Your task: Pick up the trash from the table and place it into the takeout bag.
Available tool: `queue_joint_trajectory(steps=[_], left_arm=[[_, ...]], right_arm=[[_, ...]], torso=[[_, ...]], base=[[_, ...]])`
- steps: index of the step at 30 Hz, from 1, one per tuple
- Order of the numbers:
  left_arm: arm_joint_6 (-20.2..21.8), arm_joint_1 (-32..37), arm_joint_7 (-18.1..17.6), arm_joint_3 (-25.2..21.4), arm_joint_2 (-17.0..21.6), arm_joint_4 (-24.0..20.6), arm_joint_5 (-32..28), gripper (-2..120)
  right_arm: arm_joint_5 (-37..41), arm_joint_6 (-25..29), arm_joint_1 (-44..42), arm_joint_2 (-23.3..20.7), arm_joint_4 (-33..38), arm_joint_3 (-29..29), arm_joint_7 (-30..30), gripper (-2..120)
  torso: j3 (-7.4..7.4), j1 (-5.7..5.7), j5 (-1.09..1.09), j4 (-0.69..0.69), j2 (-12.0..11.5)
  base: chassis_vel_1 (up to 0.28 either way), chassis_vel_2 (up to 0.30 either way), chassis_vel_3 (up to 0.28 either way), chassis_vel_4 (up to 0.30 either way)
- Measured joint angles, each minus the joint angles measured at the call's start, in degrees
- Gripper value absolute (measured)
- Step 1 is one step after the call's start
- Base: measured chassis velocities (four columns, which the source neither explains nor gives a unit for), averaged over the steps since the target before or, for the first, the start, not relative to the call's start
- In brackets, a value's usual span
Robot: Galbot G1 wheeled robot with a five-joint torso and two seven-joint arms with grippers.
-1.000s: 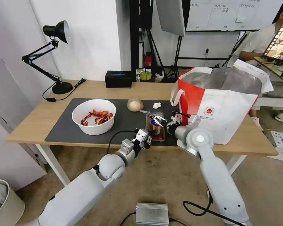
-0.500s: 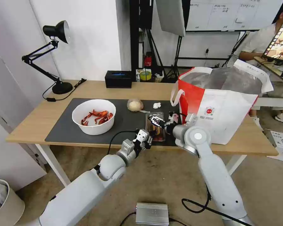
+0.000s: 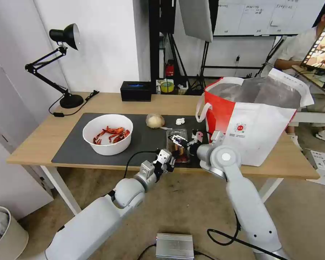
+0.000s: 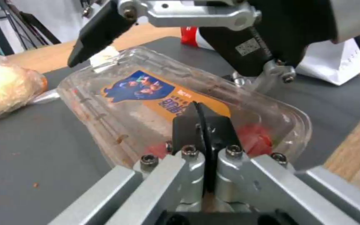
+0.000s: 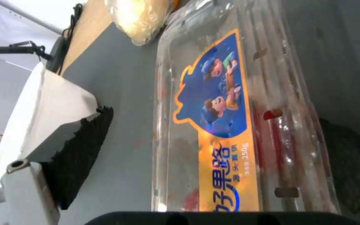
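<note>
My left gripper [image 3: 168, 163] hangs at the near edge of the tabletop [image 3: 43, 134], reaching over the near part of the tray [image 3: 177, 145]; its jaws are pressed together on nothing, as the left wrist view shows, with the tray's near end right under the tips [image 4: 203, 120]. The tray lies flat on the grey mat [image 3: 76, 144], lid down, with a blue and orange label on top [image 5: 215, 106] and a few red fruits inside at the near end [image 4: 253, 139]. My right gripper [image 3: 182, 141] is over the tray, its jaws spread wide across it: one black finger [image 4: 98, 29] reaches toward the tray's far corner, and the right wrist view shows a ribbed pad [image 5: 78, 150] standing off one long side of the tray, apart from it. To the left on the mat sits the white bowl [image 3: 107, 134] with red shells in it. Farther back on the mat are the tan ball [image 3: 155, 120] and, just right of it, the tissue wad [image 3: 180, 121]. The bag [image 3: 256, 122] stands upright at the right end of the tabletop, mouth open, foil lining showing.
</note>
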Motion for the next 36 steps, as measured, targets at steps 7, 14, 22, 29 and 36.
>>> queue_joint_trajectory(steps=[7, 14, 22, 29, 36], left_arm=[[-0.09, 0.11, -0.01, 0.0, 0.01, -0.21, 0.0, 0], [-0.32, 0.22, -0.01, 0.02, 0.01, -0.25, 0.0, 0], [-0.87, 0.23, -0.07, 0.15, -0.05, -0.17, 0.01, 0], [-0.94, 0.01, -0.21, 0.29, -0.17, -0.13, 0.01, 0], [-1.19, -0.02, -0.38, 0.44, -0.31, 0.01, 0.01, 0]], right_arm=[[0.0, -0.06, 0.77, 0.5, -0.66, -0.37, 0.12, 100], [0.0, -0.06, 0.58, 0.57, -0.86, -0.67, 0.74, 94], [0.01, -0.06, 0.53, -0.28, -0.87, -0.93, 1.49, 65], [0.43, -0.09, 0.45, -1.23, -0.5, -1.0, 2.0, 42], [1.14, -0.09, 0.21, -1.93, 0.0, -0.99, 2.53, 14]], torso=[[0.0, 0.0, 0.0, 0.0, -0.01], [0.0, 0.0, 0.0, 0.0, -0.01], [0.0, 0.0, 0.0, 0.0, -0.01], [0.01, 0.0, 0.01, 0.01, -0.01], [0.01, 0.0, 0.0, 0.01, -0.01]], base=[[0.0, 0.0, 0.0, 0.0], [0.0, 0.0, 0.0, 0.0], [0.0, 0.0, 0.0, 0.0], [0.0, 0.0, 0.0, 0.0], [0.0, 0.0, 0.0, 0.0]])
